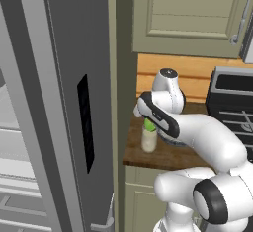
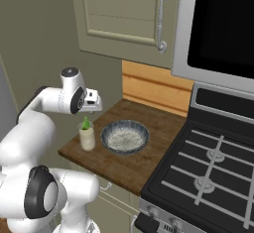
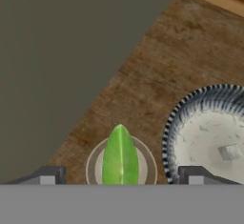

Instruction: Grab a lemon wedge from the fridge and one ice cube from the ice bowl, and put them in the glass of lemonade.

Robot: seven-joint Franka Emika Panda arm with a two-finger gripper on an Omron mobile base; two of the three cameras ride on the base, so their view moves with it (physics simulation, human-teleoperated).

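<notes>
1. Left base view puts the fridge [image 1: 59,102] at the far left, its grey door swung wide and the pale interior showing. It stands open because the wedge had to come from inside, and I judge nothing more is needed there.

2. Next to the right comes the narrow wooden counter [image 1: 168,159], where the glass of lemonade [image 1: 149,139] stands near the front edge, within easy reach of the arm.

3. Right base view shows the lemon wedge [image 2: 87,123] poking up out of the glass [image 2: 87,138], green tip uppermost. It sits in the mouth, resting on the drink, so the first half of the task looks done.

4. Directly above the glass hangs the gripper [image 2: 89,109], placed there so the wedge drops straight in. Hand view shows its two tips set wide, one on either side of the glass [image 3: 121,167], with the wedge [image 3: 120,155] free between them and touched by neither: released, holding nothing.

5. Just right of the glass, near but apart, sits the ice bowl [image 2: 124,137], close enough to make the second fetch a short one. Hand view shows one ice cube [image 3: 230,152] lying on the bowl's [image 3: 190,118] whitish floor, not yet picked up.

6. Farthest right is the stove [image 2: 213,167], no part of this job.
</notes>
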